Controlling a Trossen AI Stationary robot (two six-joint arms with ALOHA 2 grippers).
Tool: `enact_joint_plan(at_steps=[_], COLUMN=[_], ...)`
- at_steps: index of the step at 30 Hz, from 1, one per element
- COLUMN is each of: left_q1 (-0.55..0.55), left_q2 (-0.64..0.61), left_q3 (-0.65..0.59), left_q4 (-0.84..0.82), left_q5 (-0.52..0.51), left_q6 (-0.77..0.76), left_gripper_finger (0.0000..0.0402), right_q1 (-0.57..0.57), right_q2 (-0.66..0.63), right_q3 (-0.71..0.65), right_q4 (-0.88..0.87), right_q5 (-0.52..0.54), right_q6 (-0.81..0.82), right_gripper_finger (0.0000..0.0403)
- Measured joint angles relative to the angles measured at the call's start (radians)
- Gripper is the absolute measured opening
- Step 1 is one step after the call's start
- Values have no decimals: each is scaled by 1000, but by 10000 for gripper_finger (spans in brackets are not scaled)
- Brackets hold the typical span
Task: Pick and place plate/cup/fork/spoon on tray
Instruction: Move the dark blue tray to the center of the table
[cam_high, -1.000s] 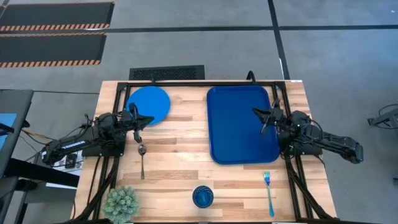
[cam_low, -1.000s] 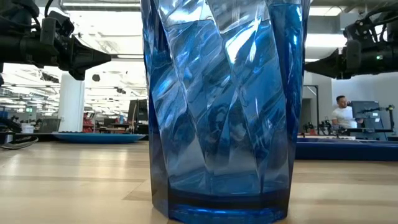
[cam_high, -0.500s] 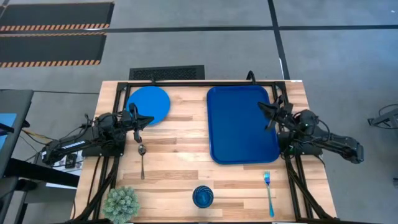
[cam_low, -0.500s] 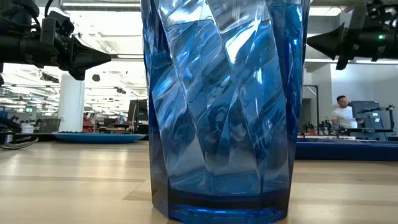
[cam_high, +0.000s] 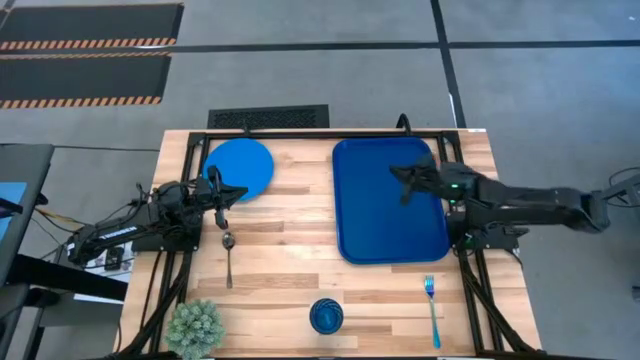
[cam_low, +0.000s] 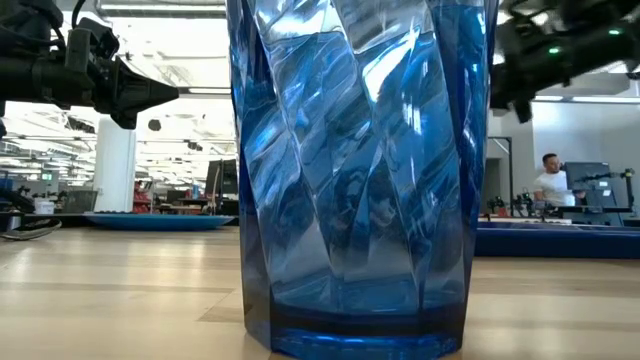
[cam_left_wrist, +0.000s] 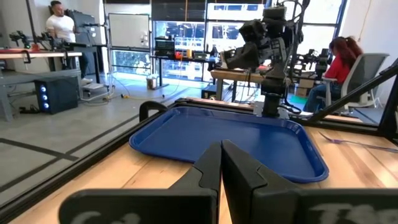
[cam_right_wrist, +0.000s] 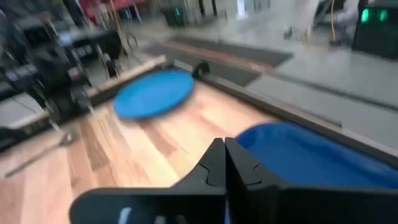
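Dark blue and bare, the tray (cam_high: 390, 200) lies on the right half of the wooden tabletop (cam_high: 290, 240), with the right gripper (cam_high: 398, 176) hovering over it, its fingers pressed together and holding nothing. The left gripper (cam_high: 243, 192), also closed and empty, hangs beside the bright blue plate (cam_high: 239, 168) at the far left. The spoon (cam_high: 228, 256) lies just below that gripper; the cup (cam_high: 326, 316) and fork (cam_high: 432, 309) sit near the front edge.
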Motion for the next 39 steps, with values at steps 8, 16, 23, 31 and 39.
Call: enact_joint_plan(at_steps=[8,16,23,31,39], left_q1=[0,0,0,0,0], left_q2=[0,0,0,0,0], left_q3=[0,0,0,0,0], left_q4=[0,0,0,0,0], left_q5=[0,1,1,1,1], left_q6=[0,0,0,0,0], left_gripper_finger=[0,0,0,0,0], right_q1=[91,145,176,190,136], right_q2=[423,803,1075,1284,1496], right_q3=[193,534,801,1087,1361], right_q4=[-22,-309,-524,-768,-1083], right_q5=[48,65,-27,-43,-20], right_q6=[169,434,646,746,775], right_gripper_finger=[18,22,70,145,188])
